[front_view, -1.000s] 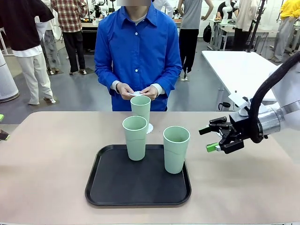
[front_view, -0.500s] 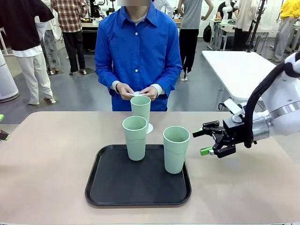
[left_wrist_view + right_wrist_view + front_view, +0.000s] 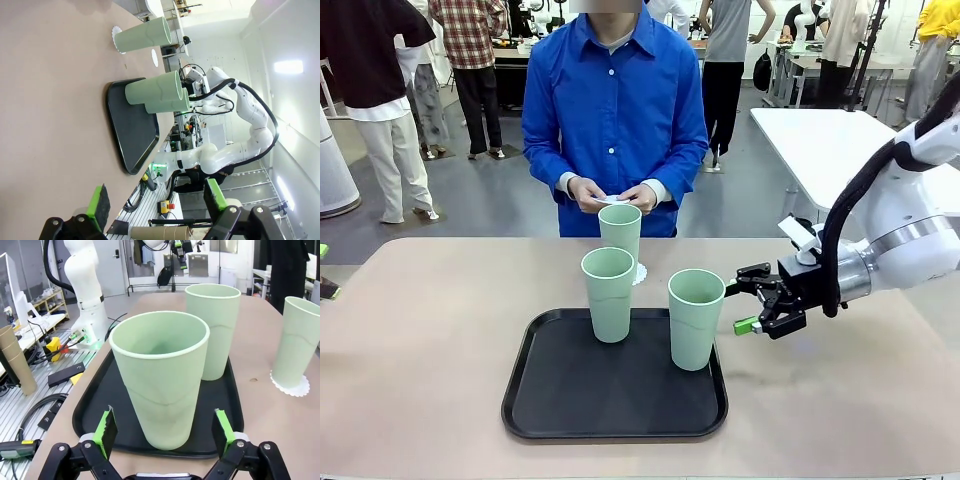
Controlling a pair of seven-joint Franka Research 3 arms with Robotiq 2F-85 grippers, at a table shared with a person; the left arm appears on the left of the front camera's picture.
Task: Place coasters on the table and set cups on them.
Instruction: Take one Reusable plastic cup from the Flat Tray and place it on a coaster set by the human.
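Note:
Three mint-green cups show. The far cup stands on a lacy white coaster on the tan table, beyond the tray. Two more cups stand on the black tray. My right gripper is open just right of the right-hand cup, not touching it. In the right wrist view that cup rises straight ahead of the open right gripper. The person's hands hold a white coaster. My left gripper is open and empty, well above the table, far from the tray.
A white rectangular table stands behind on the right. The person in a blue shirt stands at the far edge. Bare tabletop lies to the left and right of the tray.
My right gripper has moved left and slightly down towards the right-hand cup on the tray, staying open. Cups, tray and the person's hands have not moved.

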